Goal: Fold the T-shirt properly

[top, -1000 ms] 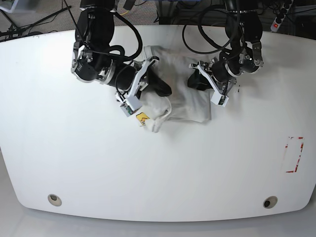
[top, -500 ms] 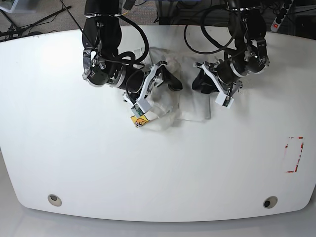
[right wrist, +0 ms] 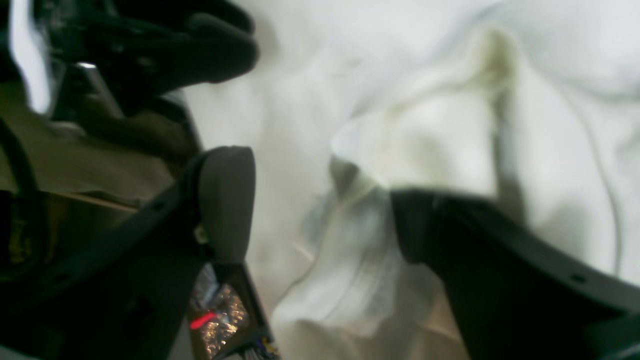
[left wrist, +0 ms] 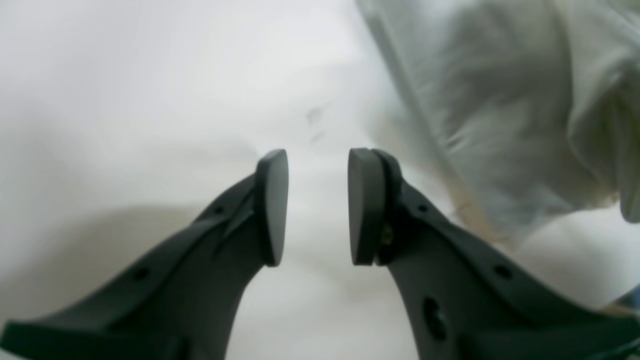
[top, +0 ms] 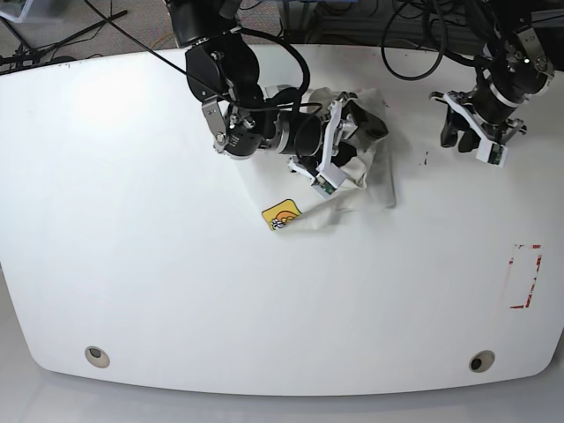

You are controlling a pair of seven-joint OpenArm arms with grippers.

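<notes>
The off-white T-shirt (top: pixel 352 172) lies bunched up at the table's far middle. A corner of its yellow-orange graphic (top: pixel 282 215) shows at its lower left. My right gripper (top: pixel 363 123) is over the top of the heap. In the right wrist view its jaws (right wrist: pixel 320 215) stand wide apart with a fold of the shirt (right wrist: pixel 360 260) between them, not clamped. My left gripper (top: pixel 458 134) is off to the right of the shirt, over bare table. In the left wrist view it (left wrist: pixel 317 205) is open and empty, and the shirt's edge (left wrist: pixel 500 130) is at the upper right.
The white table (top: pixel 176 291) has a red-marked rectangle (top: pixel 524 276) near its right edge and two round holes (top: pixel 98 356) (top: pixel 481 360) near the front. Cables and a power strip lie behind the far edge.
My right arm has swung to the right and the shirt heap and its graphic have shifted right with it. My left gripper has pulled away from the shirt toward the far right.
</notes>
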